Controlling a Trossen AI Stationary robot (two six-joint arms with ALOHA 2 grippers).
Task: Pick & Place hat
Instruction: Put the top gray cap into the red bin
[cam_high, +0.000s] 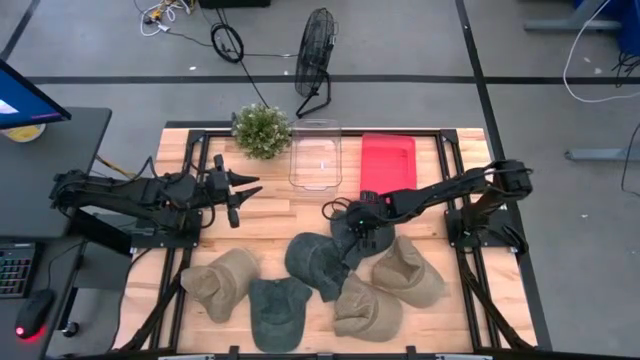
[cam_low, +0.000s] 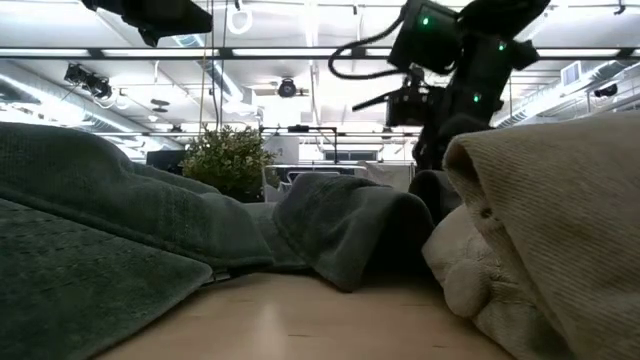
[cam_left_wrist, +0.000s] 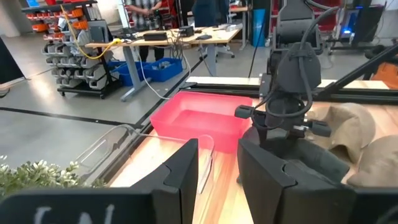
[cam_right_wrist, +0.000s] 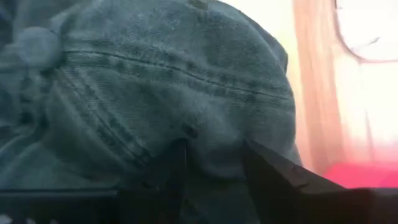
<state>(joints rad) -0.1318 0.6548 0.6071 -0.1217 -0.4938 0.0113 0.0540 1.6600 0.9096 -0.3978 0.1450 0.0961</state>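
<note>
Several caps lie on the wooden table, some tan, some dark grey-green. My right gripper (cam_high: 362, 232) reaches from the table's right side down onto the dark grey-green hat (cam_high: 347, 238) nearest the bins and is closing on its crown. That hat rests on the table and overlaps another dark cap (cam_high: 315, 263). The left wrist view shows the right gripper (cam_left_wrist: 287, 127) standing over the hat (cam_left_wrist: 314, 163). My left gripper (cam_high: 243, 195) hovers open over the table's left part, touching nothing, with its fingers (cam_left_wrist: 186, 171) pointing toward the bins. My right gripper comes from above, slanting in from the table's right, and is closing on a bulge of the hat's crown fabric (cam_right_wrist: 208, 146) between its two fingers (cam_right_wrist: 264, 171). The hat lies on the table, and its seams and top button (cam_right_wrist: 31, 46) show beyond the fingers.
A clear plastic bin (cam_high: 315, 155) and a red bin (cam_high: 388, 163) stand at the far side, with a potted plant (cam_high: 262, 130) to their left. Tan caps (cam_high: 408, 272) (cam_high: 365, 308) (cam_high: 220, 282) and dark caps (cam_high: 278, 312) fill the near half. Bare wood lies between the left gripper and the bins.
</note>
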